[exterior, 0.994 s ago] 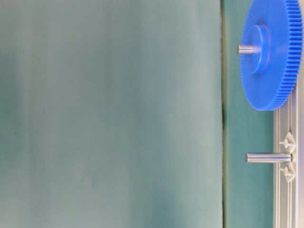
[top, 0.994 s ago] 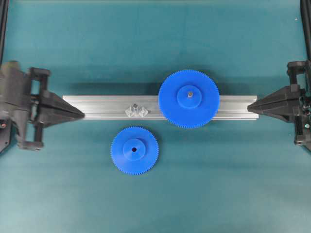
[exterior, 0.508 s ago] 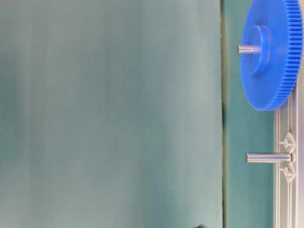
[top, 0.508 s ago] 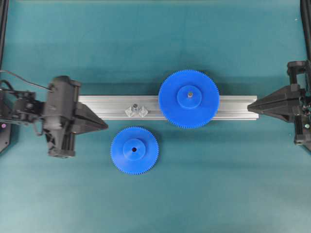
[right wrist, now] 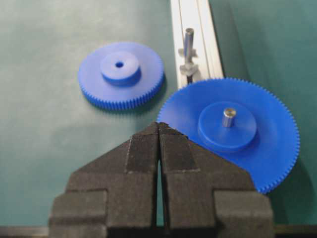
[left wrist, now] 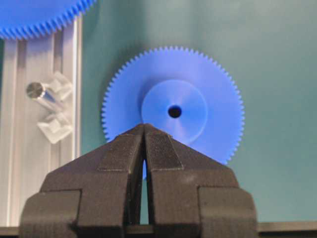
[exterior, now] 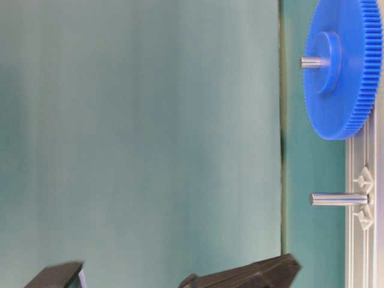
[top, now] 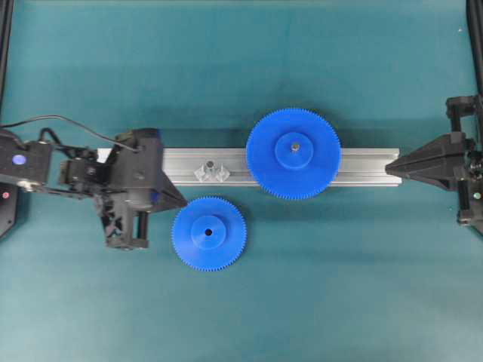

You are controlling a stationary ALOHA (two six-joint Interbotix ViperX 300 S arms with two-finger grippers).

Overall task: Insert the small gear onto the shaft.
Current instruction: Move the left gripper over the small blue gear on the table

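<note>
At the far left of the overhead view the left gripper (top: 179, 202) reaches in over the teal bench (top: 226, 60), its fingers pressed together with nothing between them and its tip just beside the left edge of the small gear (top: 209, 233). That gear lies flat on the bench with its raised hub and dark centre hole facing up, just in front of the aluminium rail (top: 362, 167) and apart from it. On the rail, just behind the small gear, the shaft (top: 210, 166) stands upright on its shiny bracket, bare; in the left wrist view it shows as a short silvery pin (left wrist: 40, 93) to the left of the small gear (left wrist: 173, 104). Further right, the large gear (top: 293, 154) sits over the rail on its own grey pin. At the far right the right gripper (top: 391, 166) is closed on nothing, its tip at the right end of the rail.
</note>
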